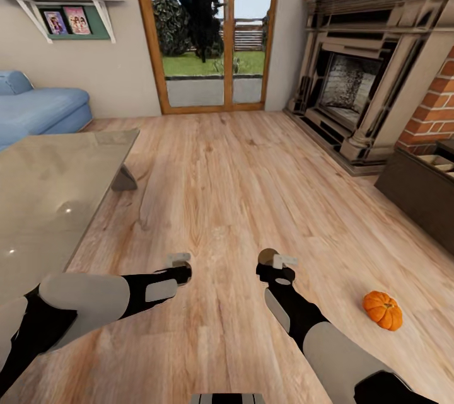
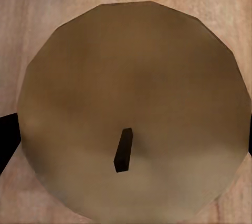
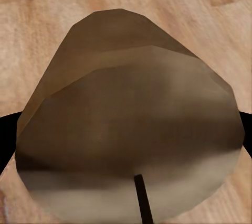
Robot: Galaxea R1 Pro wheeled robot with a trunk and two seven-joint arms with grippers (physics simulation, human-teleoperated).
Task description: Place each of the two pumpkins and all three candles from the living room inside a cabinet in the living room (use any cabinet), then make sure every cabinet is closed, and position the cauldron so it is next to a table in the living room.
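Two candles are already in hand here, one per arm. The left gripper [image 1: 181, 259] is pinched on a candle [image 2: 134, 111], whose pale flat top and short dark wick face the left wrist cam, dark fingers [image 2: 6, 137] pressed against its sides. The right gripper [image 1: 277, 260] is likewise clamped around the other candle [image 3: 131, 124], which looks tilted, part of its side wall showing above the top face. Both hang low over the plank floor [image 1: 227, 171].

What the next move turns on, I'd say: the dark-brown cabinet [image 1: 419, 193] sits ahead and off to the right, by the brick fireplace [image 1: 353, 89], so the right arm is nearer to it. One drawer there seems open, tan inside. A pumpkin [image 1: 383, 309] lies on the floor just right of the right forearm. The coffee table [image 1: 50, 196] is on the left
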